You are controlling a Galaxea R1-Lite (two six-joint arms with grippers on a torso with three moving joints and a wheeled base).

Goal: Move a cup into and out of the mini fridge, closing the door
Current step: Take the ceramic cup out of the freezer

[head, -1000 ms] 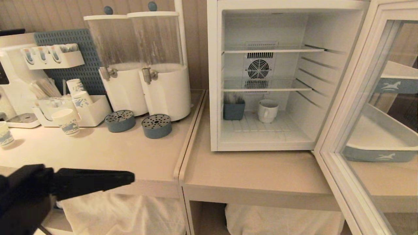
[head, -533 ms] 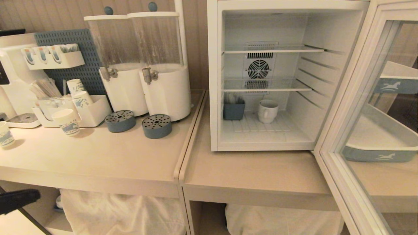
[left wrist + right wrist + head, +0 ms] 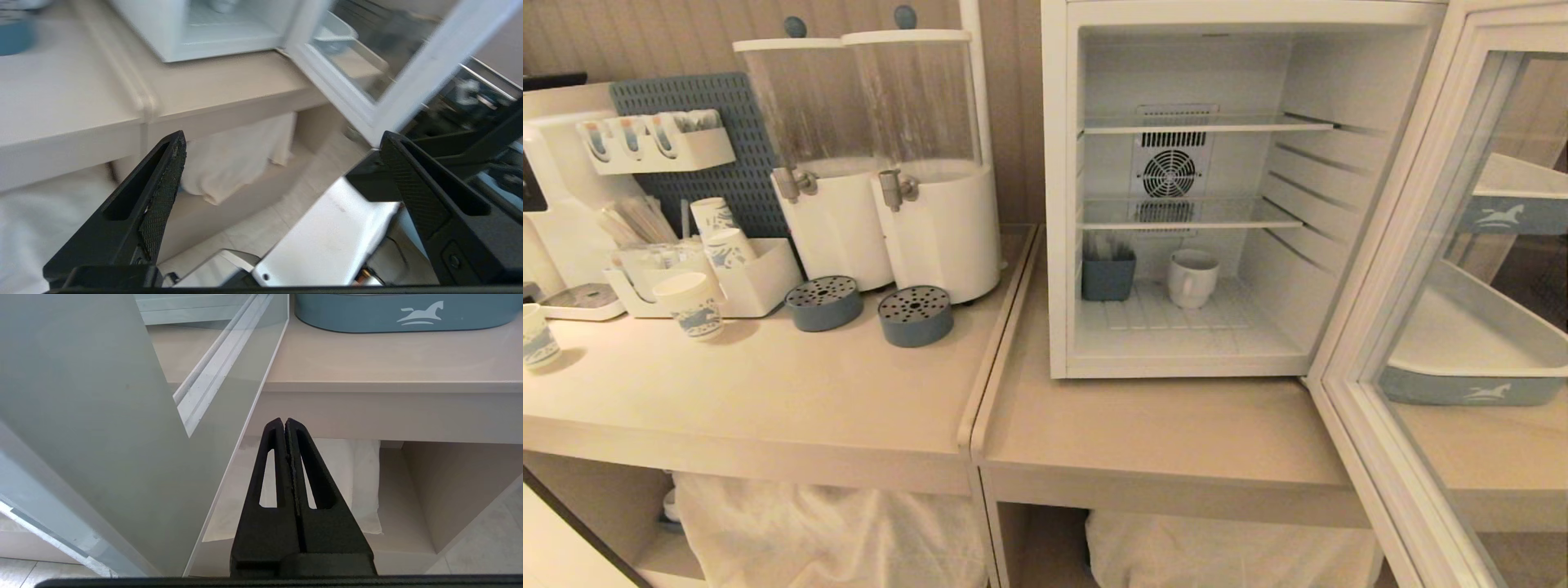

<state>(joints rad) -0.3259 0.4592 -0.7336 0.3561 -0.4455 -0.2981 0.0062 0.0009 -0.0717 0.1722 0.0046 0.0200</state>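
Note:
The white cup (image 3: pixel 1192 278) stands upright on the floor of the mini fridge (image 3: pixel 1058 204), beside a small blue container (image 3: pixel 1108 276). The door (image 3: pixel 1388 245) is swung wide open to the right. Neither gripper shows in the head view. My left gripper (image 3: pixel 284 139) hangs open and empty below and in front of the counter edge, well short of the mini fridge (image 3: pixel 163 36) and the door (image 3: pixel 437 69). My right gripper (image 3: pixel 285 421) is shut on nothing, parked low beside the open door (image 3: pixel 102 416).
Two drink dispensers (image 3: pixel 874 163) with blue drip trays (image 3: pixel 915 314) and printed paper cups (image 3: pixel 690 306) fill the left counter. A blue-rimmed tray (image 3: pixel 1462 392) sits behind the door glass. White cloth (image 3: pixel 833 531) hangs under the counter (image 3: pixel 1160 433).
My left gripper has dropped down and to the left, leaving the head view at its lower left corner. The cup, fridge and door have not moved.

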